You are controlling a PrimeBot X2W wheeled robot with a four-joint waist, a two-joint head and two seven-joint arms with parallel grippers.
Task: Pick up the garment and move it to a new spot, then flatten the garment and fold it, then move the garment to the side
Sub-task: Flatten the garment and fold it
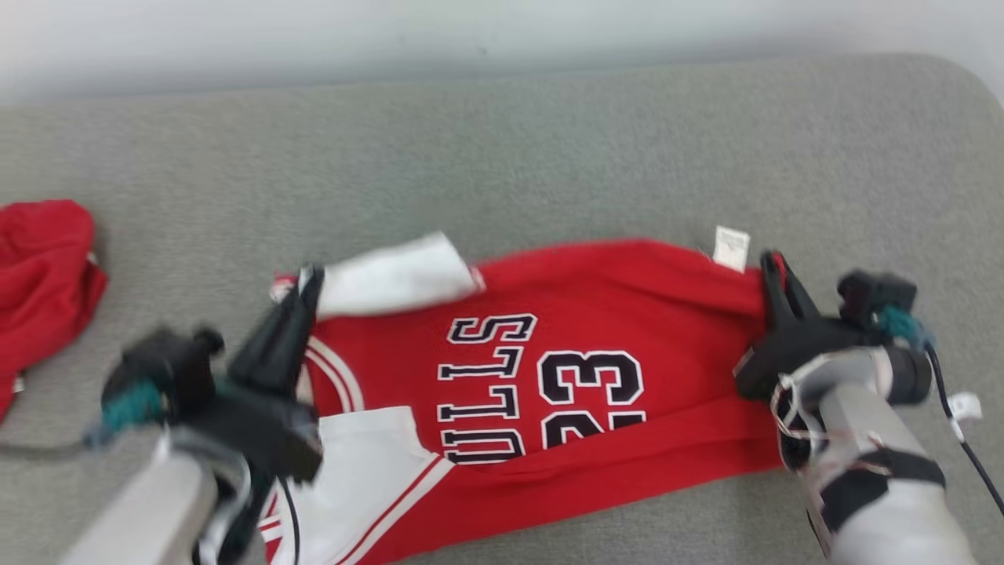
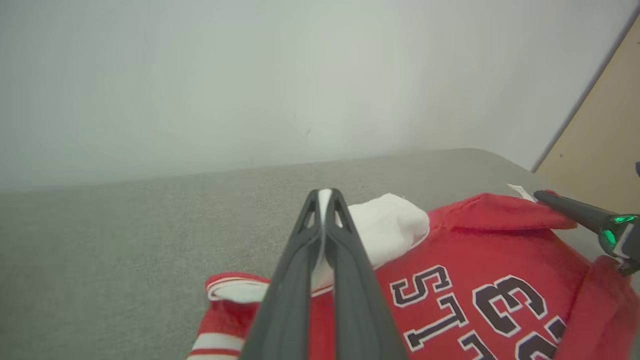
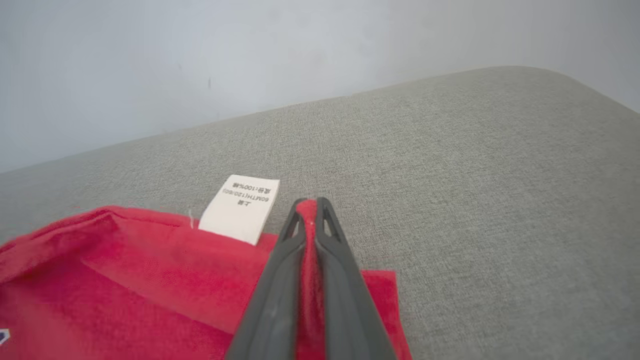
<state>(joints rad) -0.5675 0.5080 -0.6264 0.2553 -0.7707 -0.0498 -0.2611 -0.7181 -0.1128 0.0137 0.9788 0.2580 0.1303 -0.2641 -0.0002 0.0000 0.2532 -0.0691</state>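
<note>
One red garment (image 1: 627, 306) lies stretched across the middle of the grey surface (image 1: 549, 141), print up. The left gripper (image 1: 308, 276) has its jaws closed on its left edge by a white sleeve (image 1: 392, 278), the right gripper (image 1: 773, 265) on its right edge near a white label (image 1: 731, 248). Another red cloth (image 1: 43, 275) lies well apart at the left.

The jersey (image 1: 667, 314) reads "ULLS" and "23"; its white tag (image 3: 240, 207) says "100%"

A crumpled red cloth (image 1: 43, 275) lies at the left of the grey woven surface (image 1: 549, 157) (its far right corner rounded), which runs back to a pale wall (image 1: 471, 31).
</note>
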